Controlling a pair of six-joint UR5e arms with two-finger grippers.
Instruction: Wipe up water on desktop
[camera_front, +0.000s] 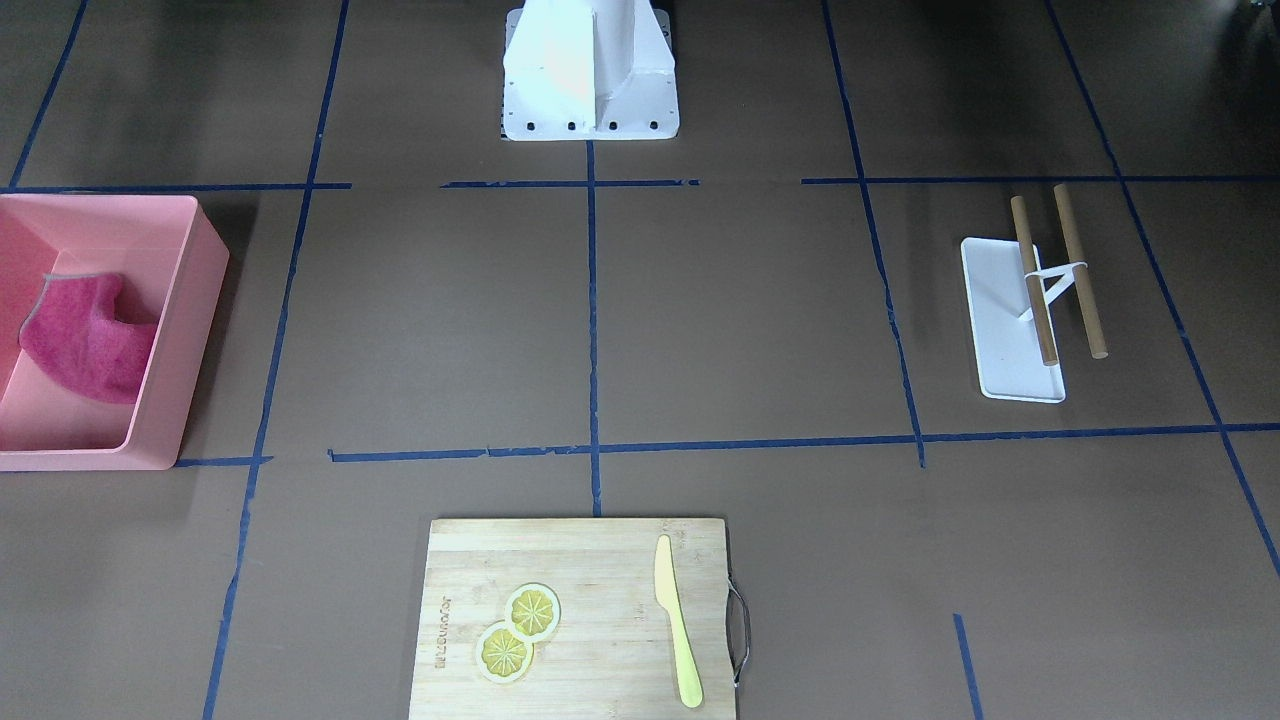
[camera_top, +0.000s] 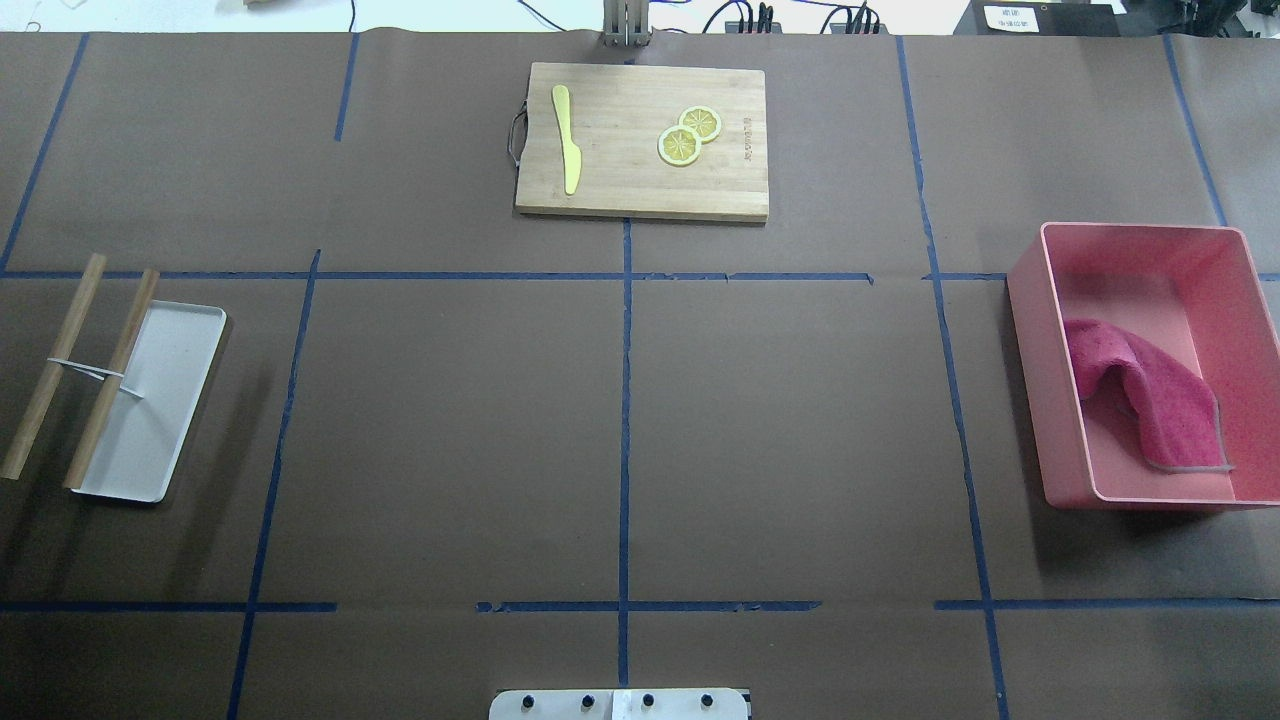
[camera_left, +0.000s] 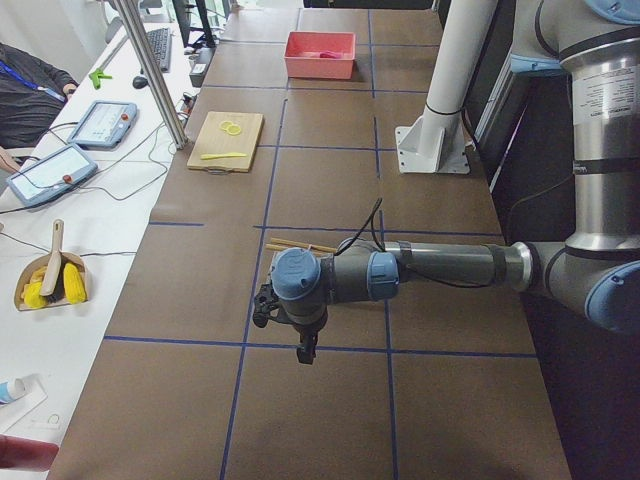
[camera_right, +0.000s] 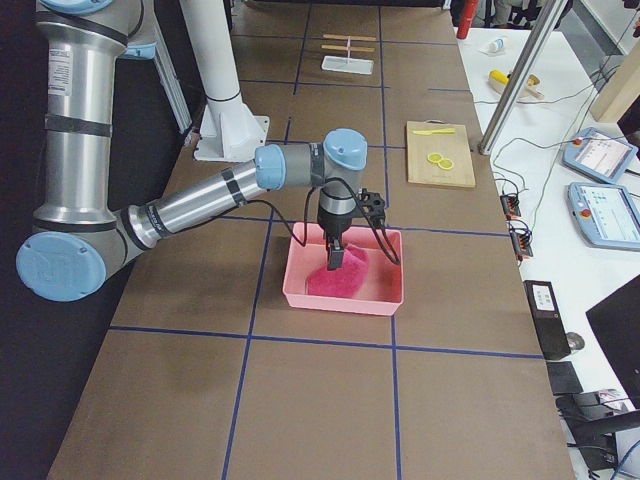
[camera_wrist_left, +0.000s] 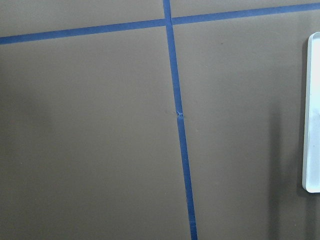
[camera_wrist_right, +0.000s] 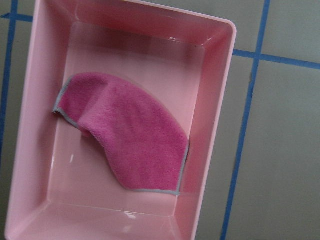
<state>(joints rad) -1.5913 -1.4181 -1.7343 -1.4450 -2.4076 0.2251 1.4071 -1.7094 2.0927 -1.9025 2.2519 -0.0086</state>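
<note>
My right end effector (camera_right: 335, 262) hangs over the pink bin (camera_right: 345, 297), pointing down at the pink cloth (camera_wrist_right: 135, 145) crumpled inside it. Only a side camera catches it, so I cannot tell how far its fingers are parted, but they do not touch the cloth. My left end effector (camera_left: 304, 352) is well apart from the bin, toward the opposite end of the worktop (camera_top: 780, 420), pointing down above the bare surface; I cannot tell its opening either. The worktop, brown with blue tape lines, carries the bin near one end. Well apart from the bin lies a cutting board (camera_top: 620, 185) with a yellow knife (camera_top: 566, 140) and two lemon slices (camera_top: 680, 146). Farthest from the bin sits a white tray (camera_top: 160, 400) with two wooden sticks (camera_top: 52, 366).
</note>
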